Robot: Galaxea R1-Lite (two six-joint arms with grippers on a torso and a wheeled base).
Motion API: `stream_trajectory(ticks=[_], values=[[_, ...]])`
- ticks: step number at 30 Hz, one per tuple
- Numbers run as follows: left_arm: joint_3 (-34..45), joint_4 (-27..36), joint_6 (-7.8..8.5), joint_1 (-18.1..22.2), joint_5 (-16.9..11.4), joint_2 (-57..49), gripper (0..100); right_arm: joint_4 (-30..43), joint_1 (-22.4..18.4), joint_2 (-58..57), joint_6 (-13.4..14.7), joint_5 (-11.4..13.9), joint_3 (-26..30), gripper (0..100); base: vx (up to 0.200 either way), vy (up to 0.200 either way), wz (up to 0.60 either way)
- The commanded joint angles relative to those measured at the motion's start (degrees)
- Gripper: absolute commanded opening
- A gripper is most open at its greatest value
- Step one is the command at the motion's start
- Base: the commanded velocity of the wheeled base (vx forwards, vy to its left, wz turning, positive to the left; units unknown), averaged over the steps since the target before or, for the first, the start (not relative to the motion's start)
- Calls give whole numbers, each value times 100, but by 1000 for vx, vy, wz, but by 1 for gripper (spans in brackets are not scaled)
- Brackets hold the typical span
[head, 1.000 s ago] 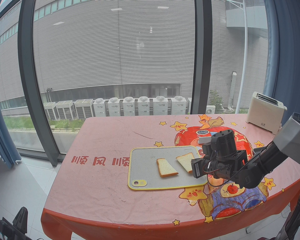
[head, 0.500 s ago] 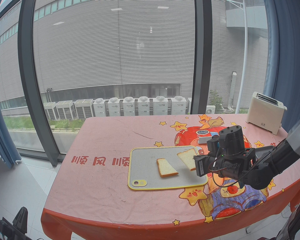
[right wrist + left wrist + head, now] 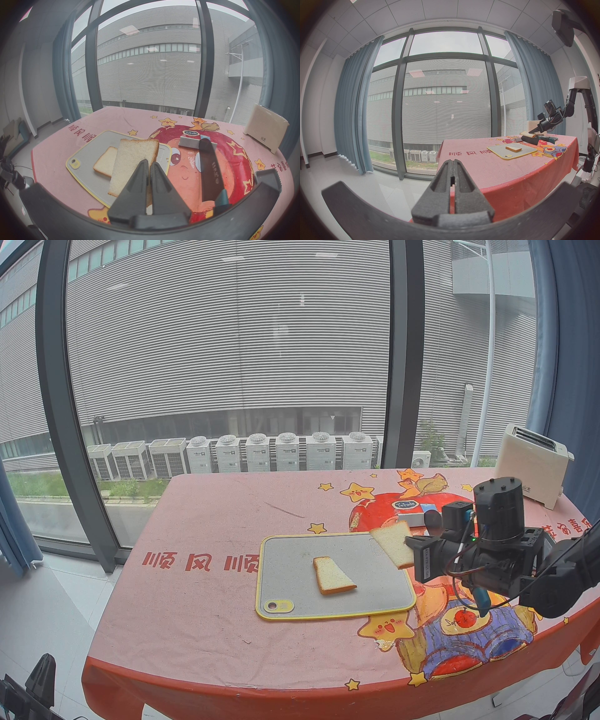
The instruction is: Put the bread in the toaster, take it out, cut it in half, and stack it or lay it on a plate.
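Lifted bread half (image 3: 392, 542), right tool (image 3: 149, 165) pinching edge

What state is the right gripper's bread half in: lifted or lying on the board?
Lifted: the right gripper is shut on the bread half, tilted above the edge of the cutting board.

Printed in big red on the pink tablecloth (image 3: 206, 615), just left of the cutting board (image 3: 294, 596): three Chinese characters (image 3: 200, 562), with more red signs (image 3: 565, 529) near the right edge. On the front of the toaster (image 3: 531, 472), a small dark mark, too tiny to read. Also too tiny to read: writing on a dark oval label (image 3: 406, 504) on the red picture, and pale print on the black knife blade (image 3: 210, 168).
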Motion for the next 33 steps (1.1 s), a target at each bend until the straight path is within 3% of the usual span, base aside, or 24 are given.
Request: stream_trajectory(ticks=[1,12,19,33], values=[[101,0,-1,0,1,-93,0,78,-23,-707,311,1,199,0,0,0,0],[101,0,-1,0,1,-93,0,-18,-67,-1392,478,-52,1008,0,0,0,0],[101,0,-1,0,1,-93,0,-18,-67,-1761,487,-333,1614,0,0,0,0],[101,0,8,0,1,-93,0,-27,-58,-1876,426,-368,1614,0,0,0,0]])
